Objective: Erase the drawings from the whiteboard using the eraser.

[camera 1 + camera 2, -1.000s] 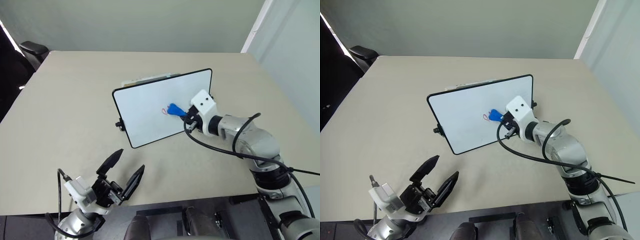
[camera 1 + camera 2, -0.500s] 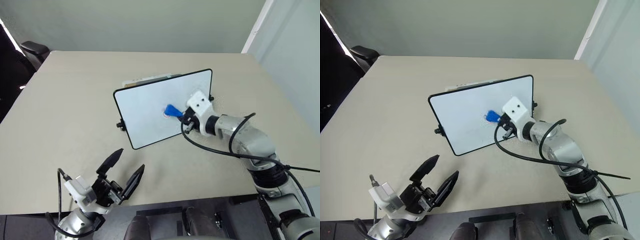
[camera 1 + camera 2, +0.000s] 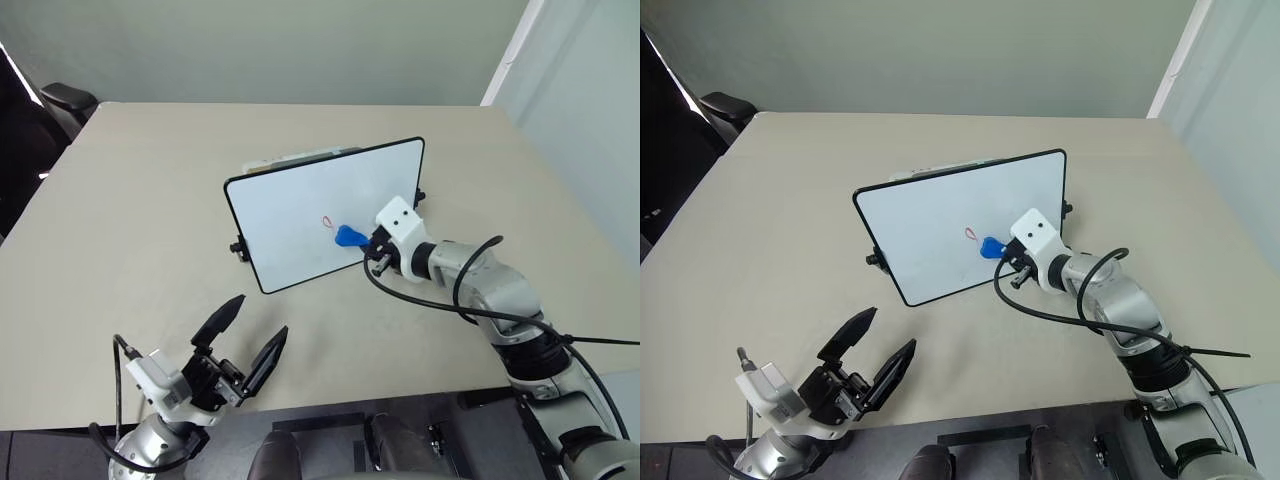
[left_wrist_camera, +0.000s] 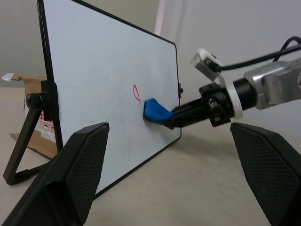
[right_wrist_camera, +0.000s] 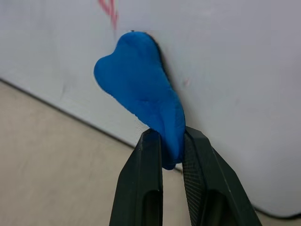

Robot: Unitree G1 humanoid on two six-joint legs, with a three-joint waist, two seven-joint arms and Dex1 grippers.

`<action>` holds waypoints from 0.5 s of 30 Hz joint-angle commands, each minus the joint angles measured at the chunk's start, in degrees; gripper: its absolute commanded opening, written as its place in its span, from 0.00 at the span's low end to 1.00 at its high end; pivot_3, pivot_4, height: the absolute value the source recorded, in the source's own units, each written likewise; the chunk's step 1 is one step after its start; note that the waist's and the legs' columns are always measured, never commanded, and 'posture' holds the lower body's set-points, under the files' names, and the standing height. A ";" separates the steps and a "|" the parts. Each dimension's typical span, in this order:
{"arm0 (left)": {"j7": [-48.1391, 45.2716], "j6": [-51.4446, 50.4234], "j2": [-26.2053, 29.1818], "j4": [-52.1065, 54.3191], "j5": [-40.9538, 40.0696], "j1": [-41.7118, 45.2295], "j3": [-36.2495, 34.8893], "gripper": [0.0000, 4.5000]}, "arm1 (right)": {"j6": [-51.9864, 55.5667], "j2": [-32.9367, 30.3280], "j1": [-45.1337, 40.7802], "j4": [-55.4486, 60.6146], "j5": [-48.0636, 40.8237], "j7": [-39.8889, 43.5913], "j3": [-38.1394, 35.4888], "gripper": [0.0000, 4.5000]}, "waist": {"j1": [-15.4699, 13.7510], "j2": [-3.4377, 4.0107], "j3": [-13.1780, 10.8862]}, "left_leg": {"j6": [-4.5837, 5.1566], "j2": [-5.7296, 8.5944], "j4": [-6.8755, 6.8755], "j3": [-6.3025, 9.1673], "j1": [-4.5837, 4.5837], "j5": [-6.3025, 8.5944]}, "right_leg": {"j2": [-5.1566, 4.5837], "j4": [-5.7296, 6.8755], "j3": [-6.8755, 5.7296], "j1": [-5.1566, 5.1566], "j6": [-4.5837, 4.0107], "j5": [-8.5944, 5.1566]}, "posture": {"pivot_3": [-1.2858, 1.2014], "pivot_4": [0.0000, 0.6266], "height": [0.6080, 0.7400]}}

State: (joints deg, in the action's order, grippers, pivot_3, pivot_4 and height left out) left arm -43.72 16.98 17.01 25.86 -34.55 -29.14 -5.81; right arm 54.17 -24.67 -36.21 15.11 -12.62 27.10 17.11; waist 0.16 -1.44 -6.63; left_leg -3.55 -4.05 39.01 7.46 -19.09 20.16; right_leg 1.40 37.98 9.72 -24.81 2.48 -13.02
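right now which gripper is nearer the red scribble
Right. The right gripper is at the whiteboard, pressing the eraser to it just below the scribble. The left gripper hangs open well in front of the board, off it.

The right arm is reaching forward and inward across the beige table, its silver forearm angling toward the propped white board with the thin black frame [image 3: 322,214]. The right gripper [image 5: 170,151], black two-fingered with a white boxy housing behind it, is pinching the small bright blue eraser block [image 5: 141,96], fingers nearly together on its tail end. The eraser's front end is pressing against the board face, just below the small red scribble [image 3: 327,221]. The left arm is sitting low, well apart from the board, nearer the robot. The left gripper [image 3: 245,341], black two-fingered too, is pointing toward the board with its fingers spread wide, holding nothing.
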 commanded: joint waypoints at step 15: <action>-0.45 0.17 -0.04 0.80 -0.91 -0.47 -0.92 1.00 | -4.15 1.98 -8.43 5.21 0.99 1.12 -0.97 0.07 | 0.13 0.02 -0.01 | 0.02 0.00 0.00 0.01 -0.02 -0.05 | 0.00 0.01 0.00 -0.04 -0.21 0.03 | 0.52 0.24 1.00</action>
State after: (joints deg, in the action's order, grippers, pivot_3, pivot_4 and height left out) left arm -43.74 16.94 17.01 25.80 -34.69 -29.28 -6.15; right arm 50.68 -22.60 -43.57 18.55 -12.01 27.68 17.08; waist 0.29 -1.42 -6.64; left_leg -3.53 -4.05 38.99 7.47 -19.13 20.11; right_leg 1.40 37.98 9.72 -24.85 2.26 -13.00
